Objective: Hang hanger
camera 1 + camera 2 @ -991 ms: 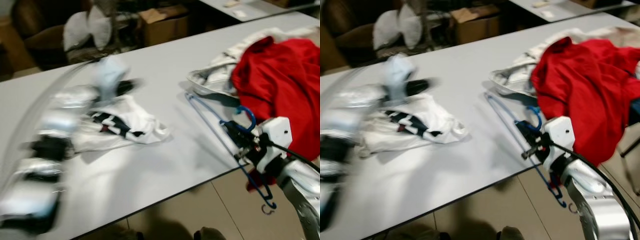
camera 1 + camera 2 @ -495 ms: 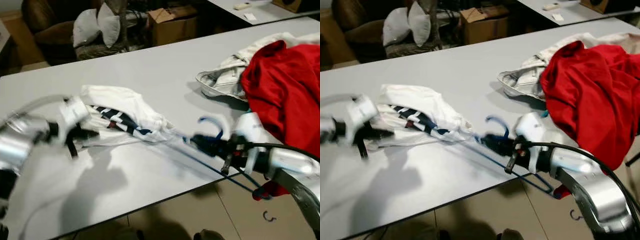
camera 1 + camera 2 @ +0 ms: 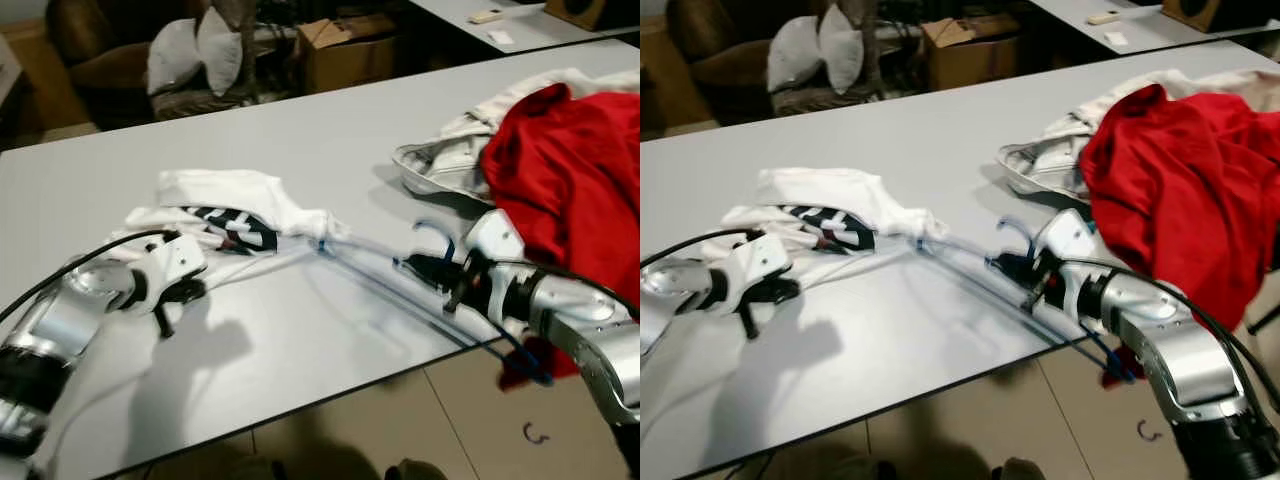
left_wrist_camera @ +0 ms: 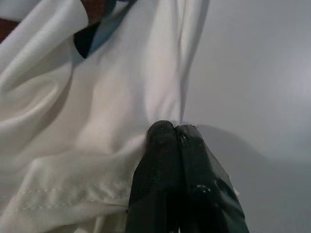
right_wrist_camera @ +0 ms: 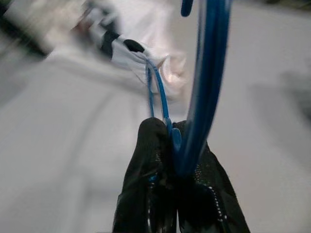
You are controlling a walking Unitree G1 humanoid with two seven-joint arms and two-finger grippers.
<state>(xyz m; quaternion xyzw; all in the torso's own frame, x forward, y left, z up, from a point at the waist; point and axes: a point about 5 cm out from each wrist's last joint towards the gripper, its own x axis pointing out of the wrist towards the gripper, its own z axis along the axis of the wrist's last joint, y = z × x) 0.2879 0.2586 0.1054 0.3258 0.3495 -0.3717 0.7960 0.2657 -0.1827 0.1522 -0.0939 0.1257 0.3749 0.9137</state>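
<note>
A blue wire hanger (image 3: 370, 270) lies low over the grey table (image 3: 330, 130), and its far end touches the edge of a crumpled white shirt (image 3: 230, 195) with a dark print. My right gripper (image 3: 418, 266) is shut on the hanger near its hook; the right wrist view shows the blue wire (image 5: 206, 73) pinched between the fingertips (image 5: 153, 141). My left gripper (image 3: 178, 295) sits at the shirt's near left edge. In the left wrist view it (image 4: 173, 127) is shut on the white fabric (image 4: 97, 121) near its hem.
A red garment (image 3: 570, 170) and a pale grey garment (image 3: 440, 165) are heaped on the table's right end. The table's front edge runs just below my right arm. Behind the table stand a cardboard box (image 3: 345, 45) and pillows (image 3: 195, 55). A small hook (image 3: 535, 433) lies on the floor.
My right gripper has moved the hanger slightly left, bringing its far end to the shirt's edge. My left arm has swung down to the shirt's near edge and gripped the fabric.
</note>
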